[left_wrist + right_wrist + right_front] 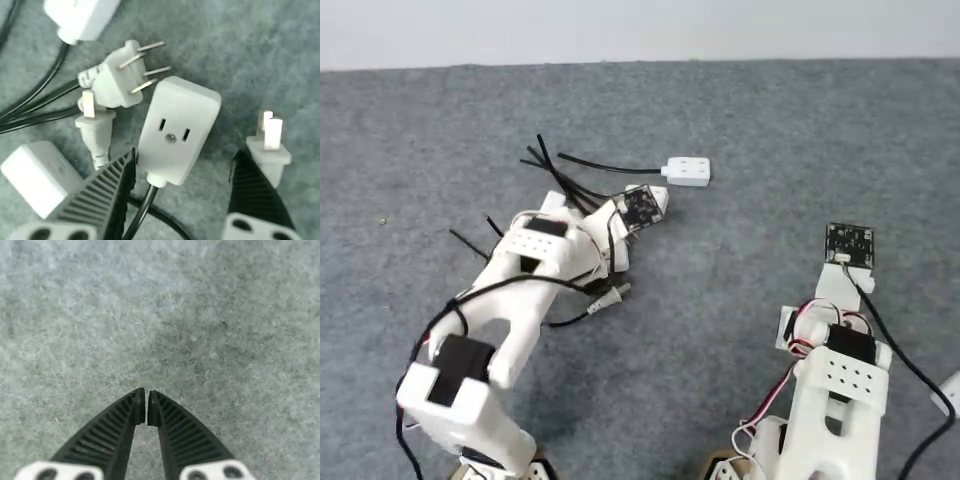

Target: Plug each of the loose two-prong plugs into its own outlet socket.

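Observation:
In the left wrist view my left gripper (185, 156) is open, one finger on each side of a white outlet socket (175, 127) that lies face up on its black cord. Beside it lie loose white plugs: a pair with bare prongs (117, 82), one below them (95, 130), and one (270, 147) by the other finger. Two more white socket blocks (35, 175) (80, 17) lie nearby. In the high view another socket (687, 171) lies past the left arm (535, 255), and a plug (612, 296) lies beside it. My right gripper (146, 400) is shut on nothing over bare carpet.
Black cords (565, 175) fan out from under the left arm's wrist. The right arm (840, 370) stands at the front right, apart from the pile. Grey carpet (770, 130) covers the table between and behind the arms.

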You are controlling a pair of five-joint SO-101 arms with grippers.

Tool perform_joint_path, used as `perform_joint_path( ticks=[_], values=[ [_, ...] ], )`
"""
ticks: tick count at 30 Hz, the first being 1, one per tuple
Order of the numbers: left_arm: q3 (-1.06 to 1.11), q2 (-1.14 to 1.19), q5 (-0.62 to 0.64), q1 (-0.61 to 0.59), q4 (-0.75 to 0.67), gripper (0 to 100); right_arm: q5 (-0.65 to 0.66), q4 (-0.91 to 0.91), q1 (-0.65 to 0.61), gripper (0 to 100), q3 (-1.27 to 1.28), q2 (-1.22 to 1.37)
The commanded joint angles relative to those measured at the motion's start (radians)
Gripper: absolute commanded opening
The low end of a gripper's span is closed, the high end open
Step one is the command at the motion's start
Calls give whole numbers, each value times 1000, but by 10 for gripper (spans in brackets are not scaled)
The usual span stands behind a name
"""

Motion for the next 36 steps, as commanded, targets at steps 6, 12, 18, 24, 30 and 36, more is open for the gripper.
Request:
perform_joint_path(
  ticks=[6,12,18,24,30,36],
  values=[
    [-260,153,-43,40,261,70,9,-10,-10,18,0,-24],
    [-305,176,-60,40,324,12,9,-19,-12,18,0,-24],
    [-297,106,-29,43,370,12,25,-76,-12,19,26,-24],
    [-220,-103,178,183,456,12,43,-82,-12,19,31,-24],
    [-120,-376,572,373,509,12,43,-82,-12,19,32,-24],
    [1,-497,1131,425,476,12,44,-82,-7,19,32,-24]
  ],
)
